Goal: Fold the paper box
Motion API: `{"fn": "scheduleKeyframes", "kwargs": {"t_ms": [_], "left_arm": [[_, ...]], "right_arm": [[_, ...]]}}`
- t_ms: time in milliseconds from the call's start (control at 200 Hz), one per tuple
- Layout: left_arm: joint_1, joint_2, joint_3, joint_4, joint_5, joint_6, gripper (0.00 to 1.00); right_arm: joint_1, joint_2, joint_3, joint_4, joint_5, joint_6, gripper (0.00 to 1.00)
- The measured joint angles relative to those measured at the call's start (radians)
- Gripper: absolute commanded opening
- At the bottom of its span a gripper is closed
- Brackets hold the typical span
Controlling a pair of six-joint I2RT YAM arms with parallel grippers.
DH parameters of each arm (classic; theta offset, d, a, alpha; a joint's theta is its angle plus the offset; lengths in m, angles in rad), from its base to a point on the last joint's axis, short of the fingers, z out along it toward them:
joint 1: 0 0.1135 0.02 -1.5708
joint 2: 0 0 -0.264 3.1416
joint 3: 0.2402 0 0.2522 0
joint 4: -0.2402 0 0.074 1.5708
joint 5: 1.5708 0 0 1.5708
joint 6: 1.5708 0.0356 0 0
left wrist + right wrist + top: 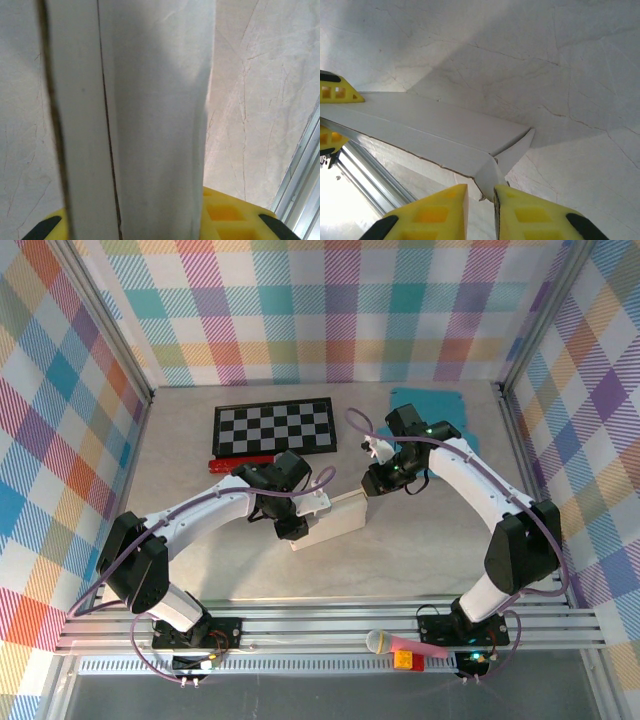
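**Top external**
1. Paper box (pixel 335 520): cream, lying mid-table between the two arms with its long side on a slant. I cannot see inside it.
2. Left gripper (pixel 296 530): at the box's near-left end, clamped on it.
3. Right gripper (pixel 372 486): at the box's far-right corner, touching it.
4. Checkerboard (pixel 275 427): flat at the back of the table (pixel 420 560), with a red piece (pixel 228 465) along its near-left edge.
5. Teal cloth (pixel 432 405): back right.
6. Microphone (pixel 400 643): on the front rail (pixel 300 625), with a yellow-and-red block (pixel 407 660) just beside it.

**Left wrist**
1. The box rises as a tall pale panel up the middle, with a dark seam running its length.
2. The left fingers (pixel 227 215), yellow, sit on either side of its lower end. I log this tool as narrow and holding the box.

**Right wrist**
1. The right fingers (pixel 437 210), yellow, stand almost together. A corner flap of the box reaches into the slit between them, but I log this tool as narrow and still closing, not yet gripping the flap.
2. The box runs off to the left, where the other arm's yellow fingers bracket its far end.
3. The box's interior is hidden here too.
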Motion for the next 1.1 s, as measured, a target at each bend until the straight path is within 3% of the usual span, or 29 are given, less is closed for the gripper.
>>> {"fn": "scheduleKeyframes", "kwargs": {"t_ms": [265,500,765,1105], "left_arm": [[0.000,0.011,0.012,-0.004,0.003,0.000,0.26],[0.000,0.011,0.012,-0.004,0.003,-0.001,0.26],[0.001,0.019,0.021,-0.006,0.002,-0.027,0.25],[0.011,0.026,0.029,-0.006,0.007,-0.037,0.27]], "right_arm": [[0.014,0.004,0.000,0.000,0.030,0.000,0.16],[0.026,0.017,0.011,0.000,0.048,0.006,0.00],[0.054,0.013,0.009,0.031,0.114,0.099,0.00],[0.089,-0.088,-0.122,0.159,0.187,0.230,0.00]]}}
